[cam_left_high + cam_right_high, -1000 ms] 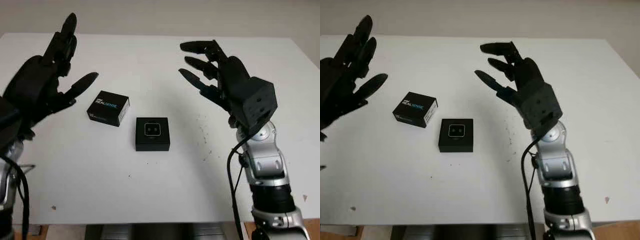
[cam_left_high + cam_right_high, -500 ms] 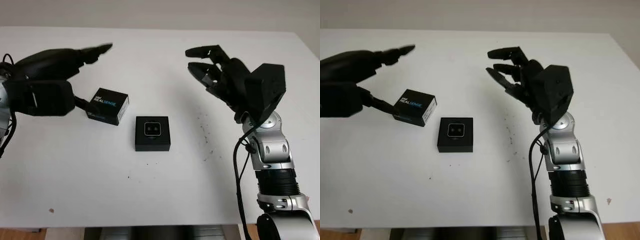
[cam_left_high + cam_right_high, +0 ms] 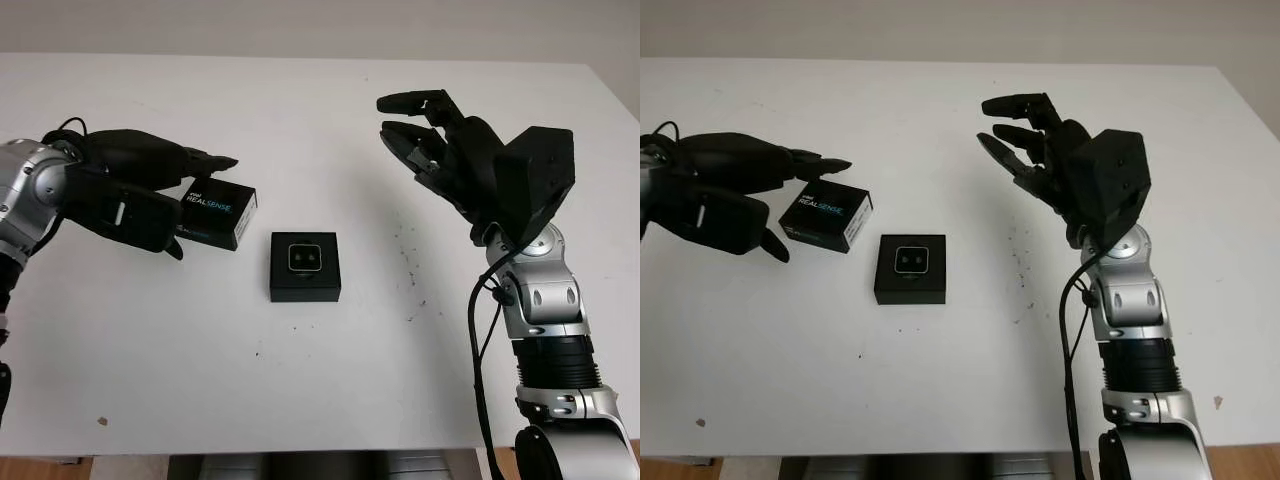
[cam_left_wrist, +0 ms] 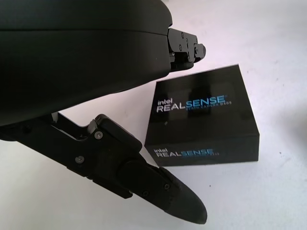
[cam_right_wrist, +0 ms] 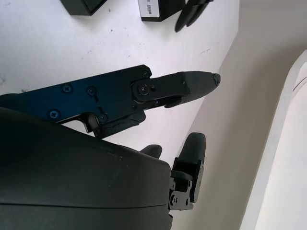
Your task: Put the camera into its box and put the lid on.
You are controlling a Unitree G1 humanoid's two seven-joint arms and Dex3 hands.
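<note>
A black lid printed "intel REALSENSE" (image 3: pixel 217 211) lies on the white table, left of centre. Just to its right sits a black square box (image 3: pixel 305 267) with a small camera (image 3: pixel 305 259) set in its top. My left hand (image 3: pixel 192 203) is open and low at the lid's left side. Its fingers (image 3: pixel 205 160) reach over the lid's far edge and its thumb (image 4: pixel 148 184) lies off the near left corner; the lid (image 4: pixel 204 117) sits in the gap, not gripped. My right hand (image 3: pixel 408 135) is open, raised above the table to the right of the box.
The white table (image 3: pixel 300 380) stretches wide around both pieces, with its front edge near the bottom of the eye views. Small dark specks (image 3: pixel 408 262) dot the surface right of the box. A pale wall (image 5: pixel 268 96) lies beyond the table.
My left hand has come down from a raised pose to the lid's left side, fingers over it. My right hand has tilted slightly and stays raised. Lid and box have not moved.
</note>
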